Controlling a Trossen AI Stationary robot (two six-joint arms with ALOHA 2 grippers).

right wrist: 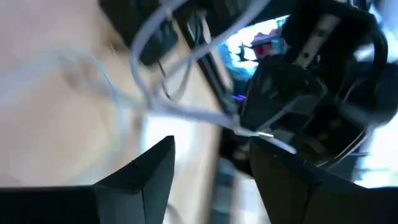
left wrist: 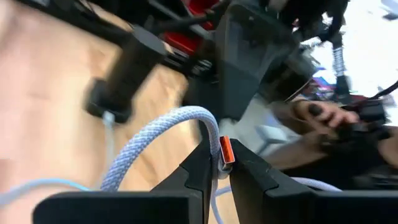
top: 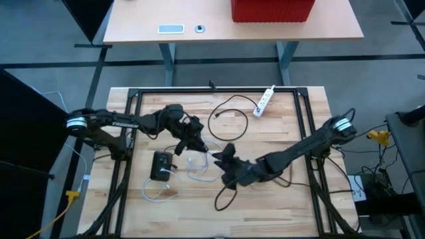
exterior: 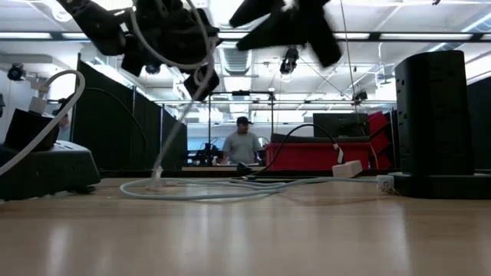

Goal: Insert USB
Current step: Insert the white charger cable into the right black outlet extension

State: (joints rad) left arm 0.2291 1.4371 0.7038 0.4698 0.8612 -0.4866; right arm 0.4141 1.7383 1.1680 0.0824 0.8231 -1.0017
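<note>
We are gripping the USB plug (left wrist: pixel 226 151) in the closed left gripper (left wrist: pixel 217 171); the right gripper (right wrist: pixel 211 168) is standing open, empty. Next: aligning plug with the charger (top: pixel 161 164).

2 grippers (top: pixel 192 136) (top: pixel 224 157), white cable (top: pixel 196 167), charger (top: pixel 161 165)

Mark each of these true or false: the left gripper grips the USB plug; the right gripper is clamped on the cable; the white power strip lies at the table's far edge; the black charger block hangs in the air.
1. The left gripper grips the USB plug. True.
2. The right gripper is clamped on the braided cable. False: its fingers are apart and hold nothing.
3. The white power strip lies at the table's far edge. True.
4. The black charger block hangs in the air. False: it rests on the table.
</note>
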